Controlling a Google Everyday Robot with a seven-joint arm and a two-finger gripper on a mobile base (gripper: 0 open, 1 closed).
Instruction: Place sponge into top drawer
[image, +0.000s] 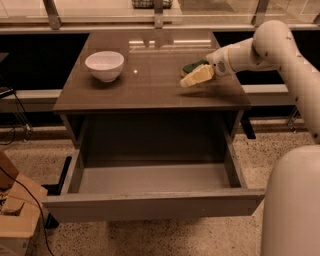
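Desk (145, 87) with the top drawer (150, 206) standing open. The sponge (191, 66) lies on the right part of the brown desk top, toward the far edge. Only a dark green upper face and a bit of the yellow side at its left end show, as a small flat patch. The rest of its lower body is hidden behind the tool (192, 79) and cannot be told apart from it. The pale yellow tool, at the end of a white arm (260, 47) reaching in from the right, sits right at the sponge's near side and overlaps it, with its tip pointing left and slightly down toward the desk top. Whether the tool is open, closed or gripping the sponge cannot be told. A white bowl (104, 65) stands upright on the left part of the desk top, well apart from the sponge; its inner wall shows plain white. The top drawer extends toward the near side below the desk top, nearly as wide as the desk itself, with a plain flat grey front panel. Its grey inner floor shows from one side wall to the other. The floor under the desk is speckled stone, and the robot's white body (292, 200) fills the near right corner
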